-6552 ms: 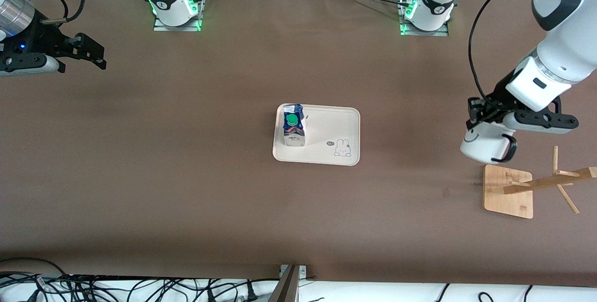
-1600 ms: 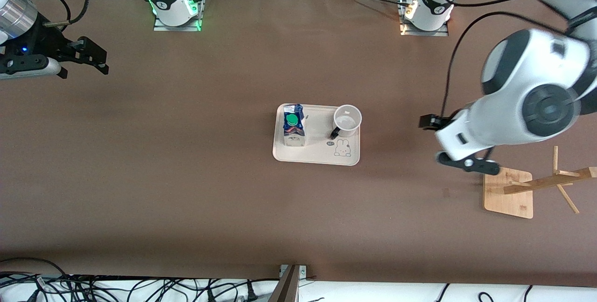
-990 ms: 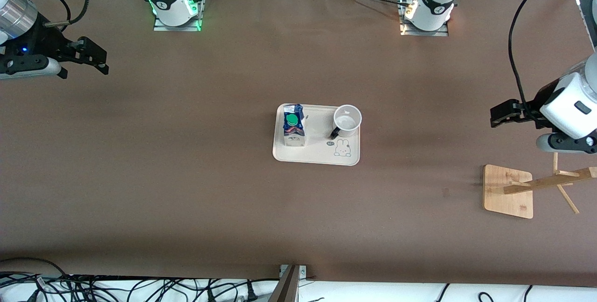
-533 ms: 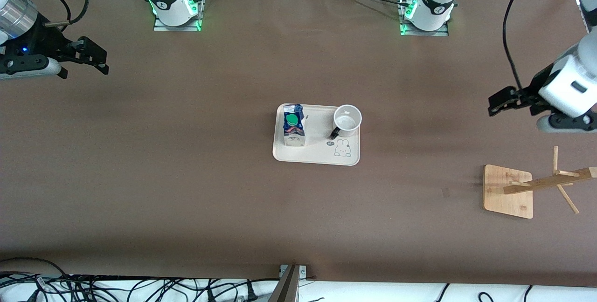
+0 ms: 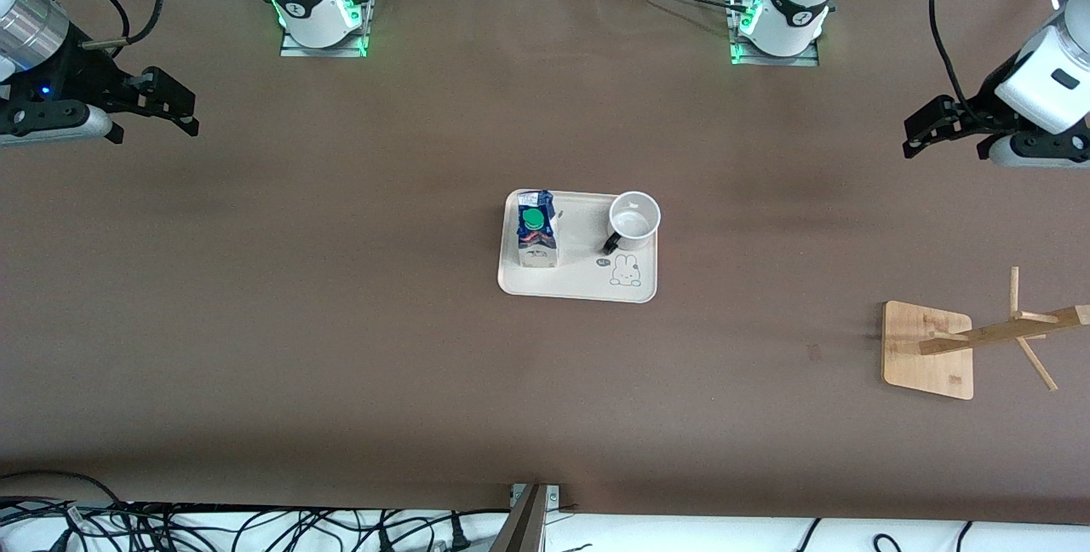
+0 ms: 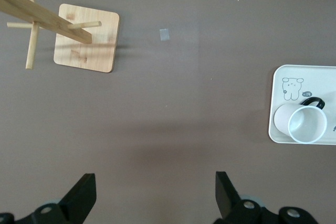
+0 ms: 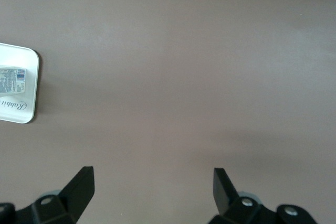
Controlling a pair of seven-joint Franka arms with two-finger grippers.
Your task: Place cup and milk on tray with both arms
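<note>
The cream tray (image 5: 579, 279) lies mid-table. On it the milk (image 5: 536, 231) stands upright at the right arm's end, and the cup (image 5: 635, 221) sits upright at the left arm's end, its black handle turned slantwise toward the front camera and the right arm's end. The left wrist view shows the cup (image 6: 301, 123) on the tray (image 6: 278, 77). In the right wrist view, a strip of the milk (image 7: 13, 80) and the tray (image 7: 31, 114) show at the edge. My left gripper (image 5: 918, 130) (image 6: 155, 192) hangs open and empty over bare table at the left arm's end. My right gripper (image 5: 170, 102) (image 7: 153, 190) hangs open and empty at the right arm's end.
A wooden rack (image 5: 928, 349) on a square base stands near the left arm's end, nearer the front camera than the left gripper; it also shows in the left wrist view as the rack (image 6: 86, 38). Cables (image 5: 255, 526) lie along the front edge.
The left arm has swung up and away from the rack toward its base side. The cup has gone from the left gripper to the tray. The milk, tray and right arm have not moved.
</note>
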